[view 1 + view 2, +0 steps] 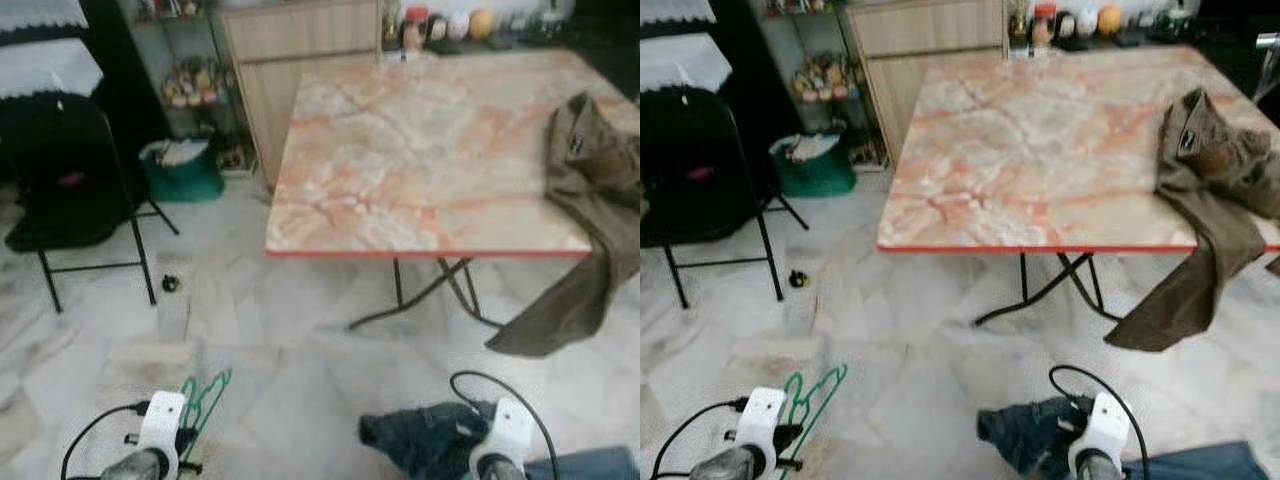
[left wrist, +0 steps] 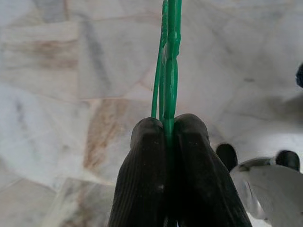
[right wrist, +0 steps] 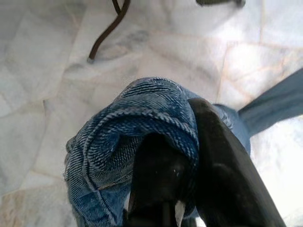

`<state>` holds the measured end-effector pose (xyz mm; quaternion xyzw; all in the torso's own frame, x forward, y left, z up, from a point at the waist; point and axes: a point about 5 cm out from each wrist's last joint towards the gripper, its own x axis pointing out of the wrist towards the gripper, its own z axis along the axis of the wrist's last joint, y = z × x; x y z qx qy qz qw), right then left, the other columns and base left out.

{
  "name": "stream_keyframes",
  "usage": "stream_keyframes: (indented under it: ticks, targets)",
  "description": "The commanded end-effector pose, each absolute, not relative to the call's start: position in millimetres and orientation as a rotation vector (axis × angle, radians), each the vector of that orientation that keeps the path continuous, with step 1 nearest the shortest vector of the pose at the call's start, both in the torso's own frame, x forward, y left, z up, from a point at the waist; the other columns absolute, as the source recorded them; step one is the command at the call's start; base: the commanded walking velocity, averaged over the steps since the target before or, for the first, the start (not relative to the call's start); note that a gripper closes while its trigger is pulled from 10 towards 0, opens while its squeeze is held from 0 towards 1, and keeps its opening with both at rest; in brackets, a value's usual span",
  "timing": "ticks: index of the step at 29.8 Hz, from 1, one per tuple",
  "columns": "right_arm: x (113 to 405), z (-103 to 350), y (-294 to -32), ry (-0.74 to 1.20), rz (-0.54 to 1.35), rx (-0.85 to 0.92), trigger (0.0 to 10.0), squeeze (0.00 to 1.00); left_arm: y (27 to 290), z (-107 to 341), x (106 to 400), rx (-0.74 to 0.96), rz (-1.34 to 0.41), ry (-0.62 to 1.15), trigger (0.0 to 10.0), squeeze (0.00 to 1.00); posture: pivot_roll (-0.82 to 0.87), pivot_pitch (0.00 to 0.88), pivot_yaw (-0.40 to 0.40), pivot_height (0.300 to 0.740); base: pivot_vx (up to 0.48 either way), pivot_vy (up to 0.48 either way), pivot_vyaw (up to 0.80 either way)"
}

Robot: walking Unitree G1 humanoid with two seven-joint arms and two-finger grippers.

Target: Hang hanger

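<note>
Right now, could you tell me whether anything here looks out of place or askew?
Yes: an olive garment lies crumpled on the marble table, one end spilling over the front edge towards the floor. A small dark object also sits loose on the tiles near the black chair.

The two head views look forward and down from standing height, sharing the marble table [image 1: 430, 150], black chair [image 1: 70, 190] and tiled floor [image 1: 280, 340]. The left wrist view faces down close along its fingers [image 2: 147, 175] to the floor. The right wrist view looks likewise, close on denim [image 3: 128, 127].
</note>
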<state>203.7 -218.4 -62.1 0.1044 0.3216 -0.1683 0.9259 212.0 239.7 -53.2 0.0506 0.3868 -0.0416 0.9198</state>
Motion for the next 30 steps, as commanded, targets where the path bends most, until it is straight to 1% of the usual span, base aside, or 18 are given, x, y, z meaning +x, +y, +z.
stream_keyframes:
  ticks: [1,6,13,20,30]
  targets:
    - [210.4,-57.0,-219.0,0.62,-0.341,0.204,10.0,0.0,241.9,-53.5,210.3,0.116,-0.09,0.801,10.0,0.0,0.09,0.0,0.07,0.74,0.0,0.0,0.0]
    - [217.2,-51.7,-217.4,0.578,-0.317,0.182,10.0,0.0,237.9,-54.0,211.1,0.106,-0.105,0.797,10.0,0.0,0.09,0.0,0.069,0.74,0.0,0.0,0.0]
    - [215.2,-52.5,-220.0,0.583,-0.333,0.18,10.0,0.0,234.8,-53.1,213.3,0.106,-0.125,0.786,10.0,0.0,0.09,0.0,0.068,0.74,0.0,0.0,0.0]
    - [214.4,-53.0,-219.6,0.586,-0.331,0.178,10.0,0.0,233.3,-50.9,216.1,0.143,-0.16,0.768,10.0,0.0,0.09,0.0,0.069,0.74,0.0,0.0,0.0]
    - [215.9,-52.5,-217.8,0.583,-0.324,0.179,10.0,0.0,232.2,-49.3,218.6,0.147,-0.167,0.756,10.0,0.0,0.1,0.0,0.07,0.74,0.0,-0.431,0.0]
